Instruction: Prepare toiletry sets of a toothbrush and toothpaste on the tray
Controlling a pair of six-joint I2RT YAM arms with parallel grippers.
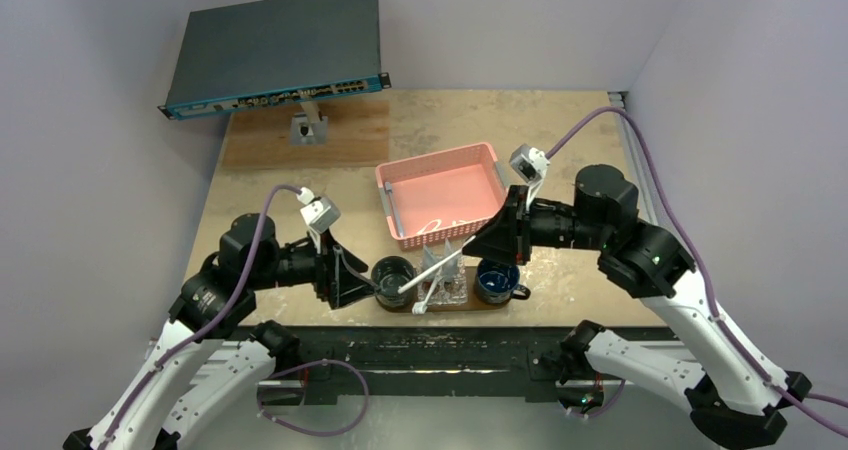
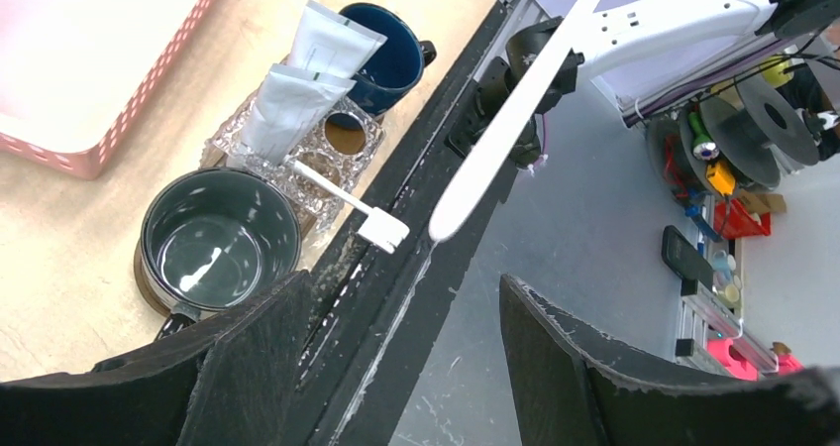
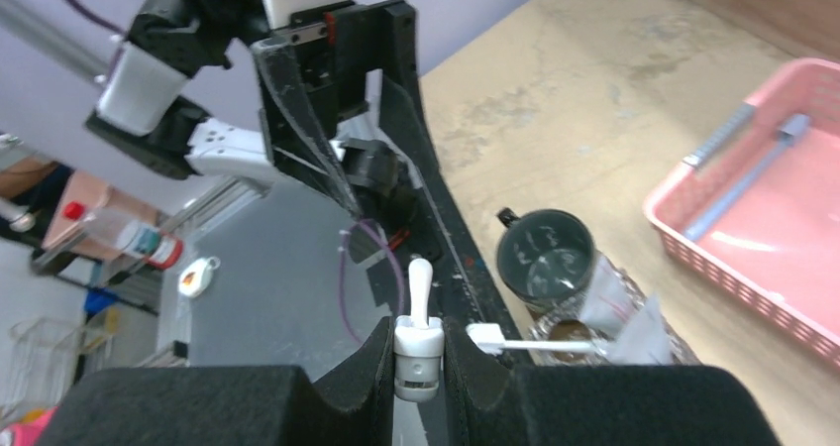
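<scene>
My right gripper (image 1: 472, 247) (image 3: 418, 342) is shut on the thick end of a white toothbrush (image 1: 435, 270) (image 3: 420, 279) (image 2: 515, 109). It slants above the tray (image 1: 482, 307), its free tip over the left mug (image 1: 393, 278). My left gripper (image 1: 368, 288) (image 2: 401, 282) stands open just beyond that tip, with nothing between its fingers. A second toothbrush (image 2: 342, 196) (image 3: 540, 346) rests in the clear glass holder (image 2: 342, 139) (image 1: 452, 290), its head sticking out over the table's near edge. Two silver-grey tubes (image 2: 332, 40) (image 2: 287, 104) stand in the same holder.
A dark grey mug and a dark blue one (image 2: 220, 238) (image 2: 391, 50) flank the holder on the tray. A pink lattice basket (image 1: 445, 195) sits just behind. A grey network switch (image 1: 275, 50) stands on a mount at the back left. The table's black front rail (image 2: 396, 258) runs under my left gripper.
</scene>
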